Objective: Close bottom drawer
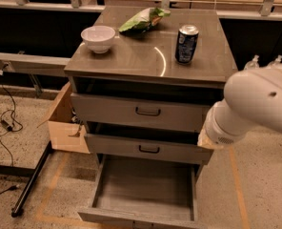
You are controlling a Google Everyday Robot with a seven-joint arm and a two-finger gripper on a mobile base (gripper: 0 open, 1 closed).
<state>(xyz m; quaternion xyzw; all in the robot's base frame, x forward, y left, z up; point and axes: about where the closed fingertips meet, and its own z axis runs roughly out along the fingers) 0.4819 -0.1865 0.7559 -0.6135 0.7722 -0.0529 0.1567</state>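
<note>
The bottom drawer [146, 187] of the grey wood-grain cabinet [146, 56] is pulled far out toward me. Its empty inside shows, and its front panel [131, 218] lies at the lower edge of the view with the handle hidden. The two drawers above it, the top [141, 112] and the middle [148, 149], stick out a little, each with a small black bar handle. My white arm [255, 106] comes in from the right, its lower end beside the middle drawer's right corner. The gripper itself is only partly in view.
On the cabinet top stand a white bowl [98, 38], a green chip bag [143, 20] and a dark soda can [186, 43]. An open cardboard box [65, 123] sits left of the cabinet. A black stand leg [31, 180] and cables [5, 123] lie on the floor at left.
</note>
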